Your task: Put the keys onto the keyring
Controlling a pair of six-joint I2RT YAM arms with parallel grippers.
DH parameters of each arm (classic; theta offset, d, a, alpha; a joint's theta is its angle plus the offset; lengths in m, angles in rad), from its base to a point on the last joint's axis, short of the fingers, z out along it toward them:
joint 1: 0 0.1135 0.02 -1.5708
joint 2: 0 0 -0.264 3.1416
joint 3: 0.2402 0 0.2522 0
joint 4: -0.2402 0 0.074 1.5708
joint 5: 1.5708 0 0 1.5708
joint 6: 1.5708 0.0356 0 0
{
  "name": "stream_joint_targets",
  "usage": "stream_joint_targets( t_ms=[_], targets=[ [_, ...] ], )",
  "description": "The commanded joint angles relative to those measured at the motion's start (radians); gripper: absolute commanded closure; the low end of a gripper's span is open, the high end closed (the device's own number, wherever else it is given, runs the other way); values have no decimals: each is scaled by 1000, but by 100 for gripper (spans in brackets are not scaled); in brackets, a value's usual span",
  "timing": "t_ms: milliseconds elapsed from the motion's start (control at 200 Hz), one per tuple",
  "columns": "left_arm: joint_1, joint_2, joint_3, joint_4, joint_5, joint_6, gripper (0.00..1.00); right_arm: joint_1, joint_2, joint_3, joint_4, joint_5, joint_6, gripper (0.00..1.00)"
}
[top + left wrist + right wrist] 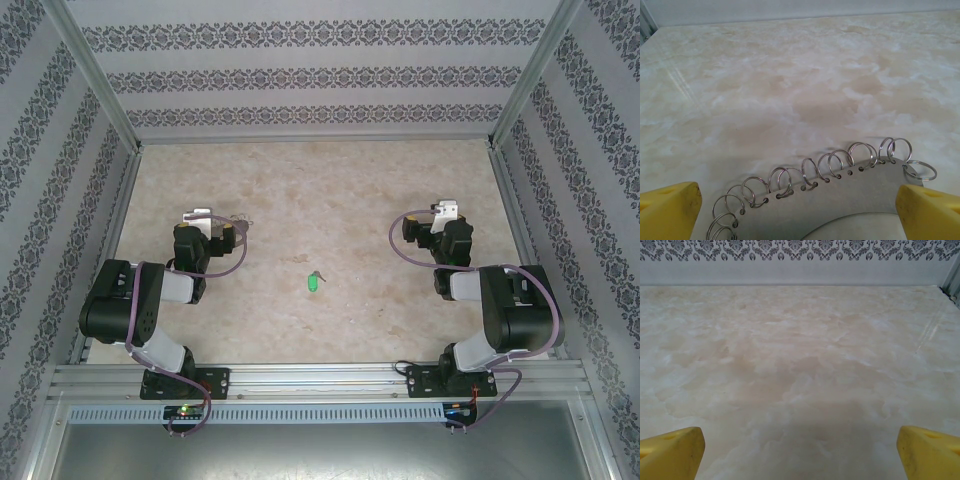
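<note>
lying mid-worktop (330, 190), the green-headed key (313, 282) sits between both arms, well apart from each. left claw (800, 212) gapes wide, empty, over a grey plate (860, 195) edged with split keyrings (832, 162) (one curved row). right claw (800, 455) is spread wide too, holding nothing.

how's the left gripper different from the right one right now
The left gripper is over a flat grey metal plate edged with silvery wire split rings; the right gripper faces bare beige marbled tabletop. The small green-headed key lies to the left gripper's right but the right gripper's left. Both have yellow fingers spread open, holding nothing.
</note>
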Motion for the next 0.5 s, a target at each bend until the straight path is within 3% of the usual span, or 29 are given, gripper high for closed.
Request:
stream_joint_targets(
  t_ms=[0, 495],
  targets=[
    [9, -1, 7, 39, 8, 15, 0, -14, 3, 3, 27, -13, 19, 2],
    [17, -1, 12, 28, 19, 9, 0, -14, 3, 4, 26, -10, 19, 2]
  ],
)
